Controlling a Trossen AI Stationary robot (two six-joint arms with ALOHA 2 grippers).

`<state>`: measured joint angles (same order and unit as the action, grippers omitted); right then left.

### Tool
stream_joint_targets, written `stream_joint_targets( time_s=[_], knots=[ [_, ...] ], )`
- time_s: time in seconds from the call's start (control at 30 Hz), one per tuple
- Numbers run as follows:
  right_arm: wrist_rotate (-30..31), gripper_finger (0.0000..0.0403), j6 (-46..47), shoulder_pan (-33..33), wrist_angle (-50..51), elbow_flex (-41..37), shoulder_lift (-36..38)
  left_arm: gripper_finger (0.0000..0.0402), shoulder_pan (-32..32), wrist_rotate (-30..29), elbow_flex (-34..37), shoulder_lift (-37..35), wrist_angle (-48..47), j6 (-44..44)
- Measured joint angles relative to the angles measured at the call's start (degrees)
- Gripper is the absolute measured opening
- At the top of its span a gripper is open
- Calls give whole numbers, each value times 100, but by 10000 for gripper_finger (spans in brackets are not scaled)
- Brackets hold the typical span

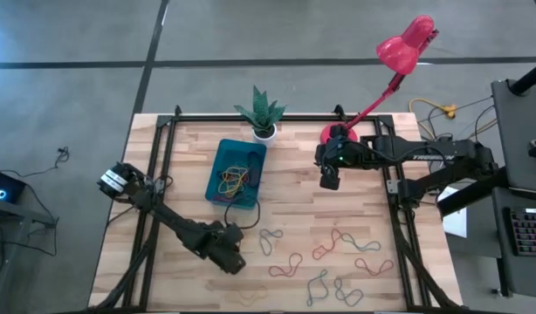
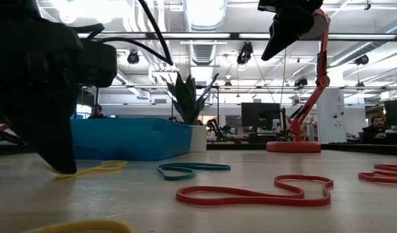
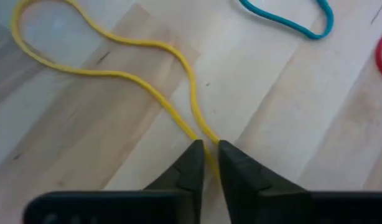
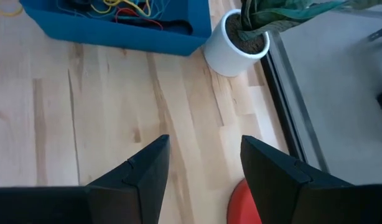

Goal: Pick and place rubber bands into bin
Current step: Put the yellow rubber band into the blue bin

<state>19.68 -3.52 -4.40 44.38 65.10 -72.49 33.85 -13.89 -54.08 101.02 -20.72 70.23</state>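
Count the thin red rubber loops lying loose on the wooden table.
3: one thin red rubber loop nearest the left gripper, one right of it, one farthest right. The left arm may hide others.

A pale wooden plank table point(image 1: 294, 196) carries a teal-blue bin point(image 1: 215, 181). Just behind the bin stands a white pot with a green plant point(image 1: 263, 117), and off to the bin's side, near the back edge, sits a red lamp base point(image 1: 336, 134). Loose rubber bands point(image 1: 333, 249) in red, yellow and grey-green lie scattered in front of the bin.
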Motion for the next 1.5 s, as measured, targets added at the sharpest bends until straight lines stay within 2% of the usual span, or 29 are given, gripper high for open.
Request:
stream_joint_targets(
  time_s=[0.1, 0.27, 0.43, 0.6, 0.7, 0.77, 0.9, 1.23, 1.5],
  knots=[
    [0, 185, 80, -1, -8, 2, 0, 6, 0, 86, -23, 6, 21, 16],
    [66, 185, 92, -1, -44, 2, 0, 0, -32, 449, -221, -97, 446, -2],
    [153, 185, 102, -26, -195, -2, 0, 0, -52, -91, -544, -591, 566, -171],
    [151, 185, 210, -31, -243, -4, -2, 0, -92, -901, -640, -1223, 89, -393],
    [149, 185, 346, -31, -232, -4, -2, 0, -129, -956, -552, -1347, -430, -482],
    [149, 185, 460, -31, -182, -4, -2, 2, -126, -647, -405, -1286, -506, -413],
    [146, 185, 672, -26, 58, -7, -2, 32, -147, 118, -369, -847, -500, 220],
    [146, 185, 937, -26, 211, -290, -2, 141, -151, 97, -699, 14, -412, 85],
    [146, 185, 911, -28, 174, -650, -2, 152, -153, -166, -948, 494, -380, 81]
  ],
)
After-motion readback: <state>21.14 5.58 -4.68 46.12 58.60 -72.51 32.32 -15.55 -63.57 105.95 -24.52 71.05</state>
